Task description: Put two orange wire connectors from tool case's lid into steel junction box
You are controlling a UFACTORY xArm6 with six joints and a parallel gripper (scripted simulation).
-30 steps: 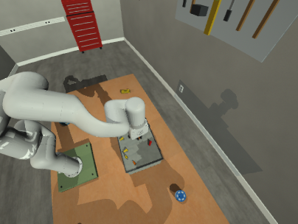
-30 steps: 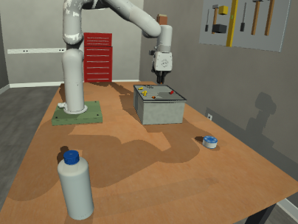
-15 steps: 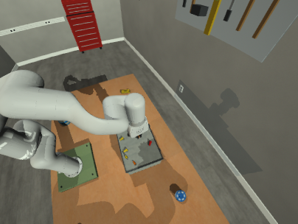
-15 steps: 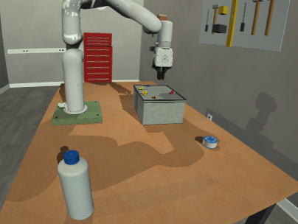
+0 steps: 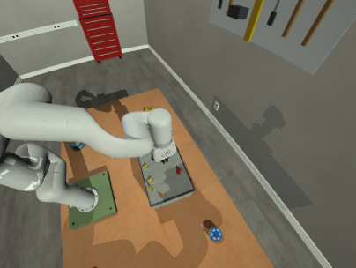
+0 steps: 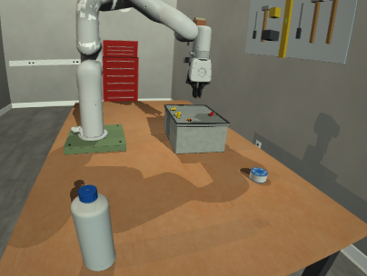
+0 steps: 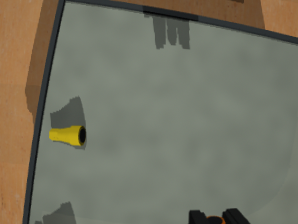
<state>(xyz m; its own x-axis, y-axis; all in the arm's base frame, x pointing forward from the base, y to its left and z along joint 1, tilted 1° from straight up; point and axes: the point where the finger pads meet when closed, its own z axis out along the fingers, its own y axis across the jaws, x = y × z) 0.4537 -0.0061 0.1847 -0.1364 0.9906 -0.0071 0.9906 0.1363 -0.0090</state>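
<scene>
The tool case's lid (image 5: 176,187) (image 6: 200,112) (image 7: 175,125) is a grey tray on top of the case in the middle of the bench. Three yellow connectors (image 5: 150,179) (image 6: 177,113) (image 7: 67,135), a red one (image 5: 179,169) (image 6: 211,113) and a small orange one (image 5: 159,194) (image 6: 189,120) lie on it. My gripper (image 5: 166,162) (image 6: 198,94) (image 7: 215,221) hangs well above the lid's far end, shut on an orange wire connector (image 7: 215,219) that shows only as a sliver between the fingertips. I cannot make out the steel junction box for certain; a small object (image 5: 77,145) lies mostly hidden under my arm.
My green base plate (image 5: 103,194) (image 6: 115,141) sits left of the case. A blue-and-white round tin (image 5: 215,234) (image 6: 259,174) lies toward the bench's near right. A white bottle with a blue cap (image 6: 93,227) stands at the near left. A small yellow item (image 5: 149,107) lies at the far end.
</scene>
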